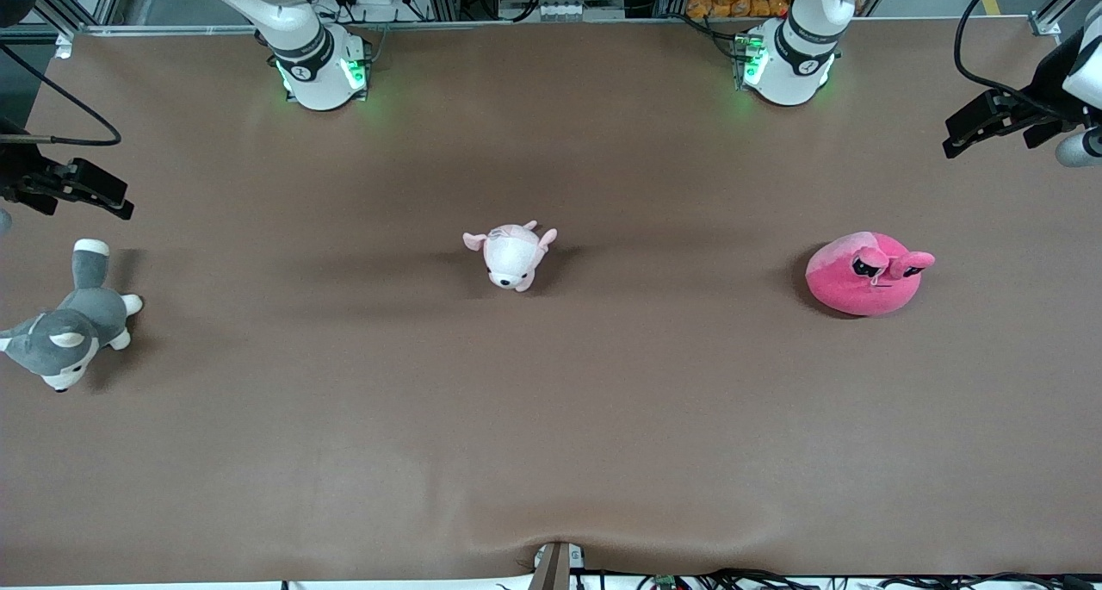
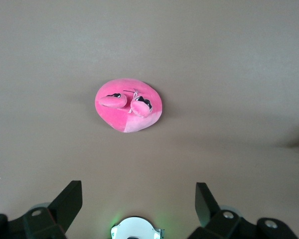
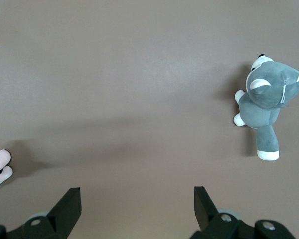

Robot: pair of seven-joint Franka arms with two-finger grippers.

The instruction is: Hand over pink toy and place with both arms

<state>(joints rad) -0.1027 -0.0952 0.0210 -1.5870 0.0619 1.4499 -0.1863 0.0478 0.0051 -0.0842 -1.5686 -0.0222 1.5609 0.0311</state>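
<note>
Nothing of the task is done yet: the round hot-pink plush toy with floppy ears (image 1: 868, 273) lies untouched on the brown surface (image 1: 551, 418) toward the left arm's end. The left gripper (image 1: 977, 129) hangs up near that end, fingers (image 2: 67, 201) spread wide and empty. The right gripper (image 1: 95, 195) waits above the other end, fingers (image 3: 67, 204) equally wide, holding nothing. Grasp, handover and placing all remain.

Pink toy (image 1: 865, 276) on table (image 1: 551, 418), toward left arm's end

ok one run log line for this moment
stage: not started | pink toy: on table, left arm's end | left gripper: open, above toy | right gripper: open, waiting
</note>
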